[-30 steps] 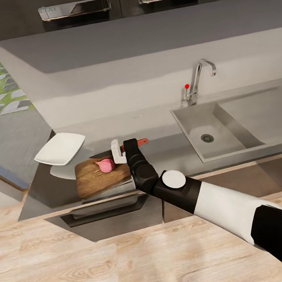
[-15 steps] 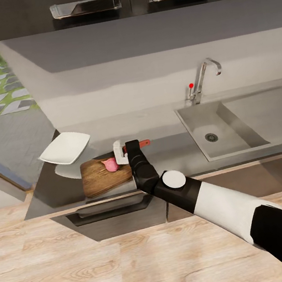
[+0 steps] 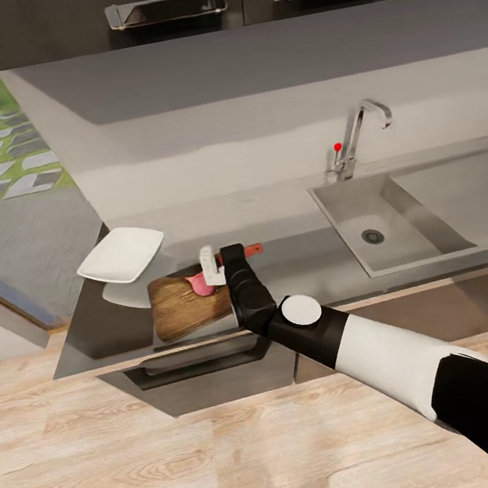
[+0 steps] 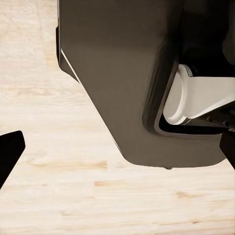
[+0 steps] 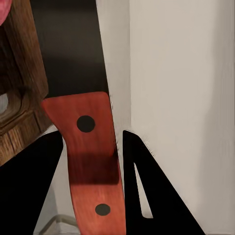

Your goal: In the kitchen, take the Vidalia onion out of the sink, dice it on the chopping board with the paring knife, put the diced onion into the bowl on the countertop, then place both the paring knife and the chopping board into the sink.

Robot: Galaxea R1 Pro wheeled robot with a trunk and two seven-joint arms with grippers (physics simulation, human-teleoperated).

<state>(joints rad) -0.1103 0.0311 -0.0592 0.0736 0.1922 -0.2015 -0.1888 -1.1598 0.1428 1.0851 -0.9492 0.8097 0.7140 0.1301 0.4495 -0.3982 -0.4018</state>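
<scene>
The brown chopping board (image 3: 185, 309) lies at the left end of the grey countertop (image 3: 303, 259), with the pink-red Vidalia onion (image 3: 199, 285) on its far right part. My right gripper (image 3: 211, 266) hangs right over the onion, shut on the paring knife (image 3: 250, 249), whose red-brown handle sticks out to the right. In the right wrist view the handle (image 5: 90, 147) sits between the black fingers (image 5: 152, 186) of that gripper (image 5: 92, 134), beside the board (image 5: 19, 73) and a sliver of onion (image 5: 4, 10). The white bowl (image 3: 121, 254) stands just left of the board. My left gripper (image 4: 117, 149) is open above the floor.
The grey sink (image 3: 344, 218) with its drain (image 3: 372, 236) and chrome tap (image 3: 358, 133) is at the right of the countertop. Dark upper cabinets with steel handles (image 3: 165, 7) hang above. The countertop's left end (image 3: 76, 337) drops to light wood floor (image 3: 155, 468).
The whole picture has slid right, so the camera moved. Against the board, my right gripper with the knife has come left, closer over the onion, now partly covering it.
</scene>
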